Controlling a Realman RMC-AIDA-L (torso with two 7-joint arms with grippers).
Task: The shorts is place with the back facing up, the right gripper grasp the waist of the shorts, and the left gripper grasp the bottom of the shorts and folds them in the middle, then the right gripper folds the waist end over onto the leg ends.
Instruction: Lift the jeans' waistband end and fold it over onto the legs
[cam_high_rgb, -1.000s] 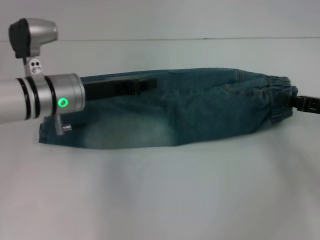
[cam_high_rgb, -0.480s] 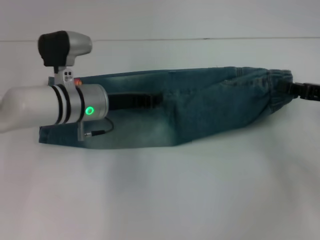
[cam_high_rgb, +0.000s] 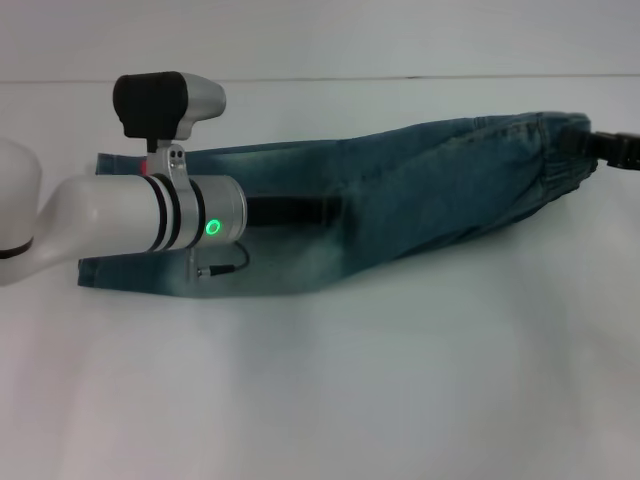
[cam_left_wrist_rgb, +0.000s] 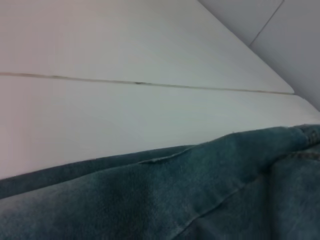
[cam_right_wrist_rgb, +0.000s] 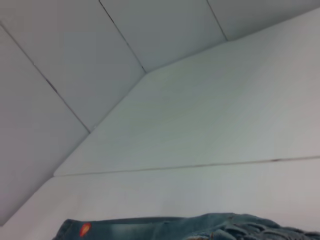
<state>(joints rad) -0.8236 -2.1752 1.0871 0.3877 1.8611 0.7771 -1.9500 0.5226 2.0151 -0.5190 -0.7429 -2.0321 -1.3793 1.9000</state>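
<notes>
The blue denim shorts (cam_high_rgb: 420, 205) lie folded lengthwise across the white table (cam_high_rgb: 320, 380), leg ends at the left and waist at the right. My right gripper (cam_high_rgb: 582, 138) reaches in from the right edge, shut on the elastic waist (cam_high_rgb: 555, 160), which hangs lifted off the table. My left gripper (cam_high_rgb: 300, 211) reaches from the left and lies low over the middle of the shorts. Denim shorts (cam_left_wrist_rgb: 200, 200) fill the lower part of the left wrist view. Only a strip of the shorts (cam_right_wrist_rgb: 225, 227) shows in the right wrist view.
The table's far edge (cam_high_rgb: 400, 78) meets a pale wall behind the shorts. My left arm's silver wrist with a green light (cam_high_rgb: 212, 227) covers part of the leg ends. A small orange mark (cam_right_wrist_rgb: 85, 229) shows on the denim.
The right gripper has raised the waist end upward, so the shorts now slope up to the right. My left arm has slid to the right along the shorts toward their middle.
</notes>
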